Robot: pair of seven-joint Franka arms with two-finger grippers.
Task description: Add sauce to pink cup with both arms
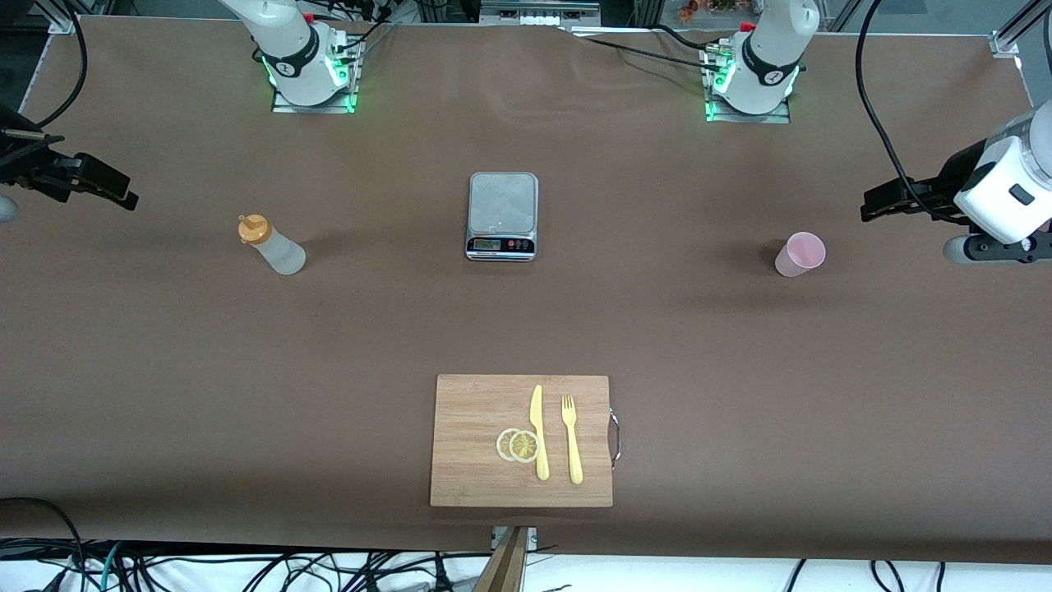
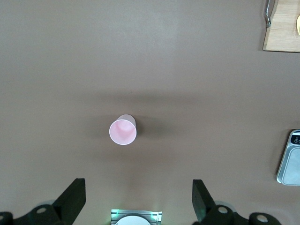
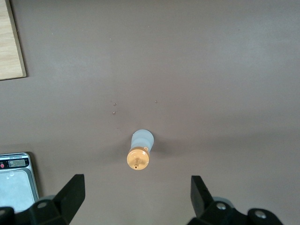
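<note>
The sauce bottle (image 1: 275, 247) stands upright on the brown table toward the right arm's end, whitish with an orange nozzle cap. It also shows in the right wrist view (image 3: 139, 152). My right gripper (image 1: 103, 187) is open and empty, up in the air at the table's edge, apart from the bottle; its fingers (image 3: 70, 194) are spread wide. The pink cup (image 1: 800, 254) stands upright and empty toward the left arm's end, and shows in the left wrist view (image 2: 123, 131). My left gripper (image 1: 886, 202) is open and empty, up in the air beside the cup, not touching it.
A grey scale (image 1: 502, 215) sits mid-table between bottle and cup. A wooden cutting board (image 1: 468, 444) lies nearer the front camera, with a yellow knife (image 1: 539, 432), a yellow fork (image 1: 571, 440) and lemon slices (image 1: 518, 445) on it. Both arm bases stand along the table's edge farthest from the front camera.
</note>
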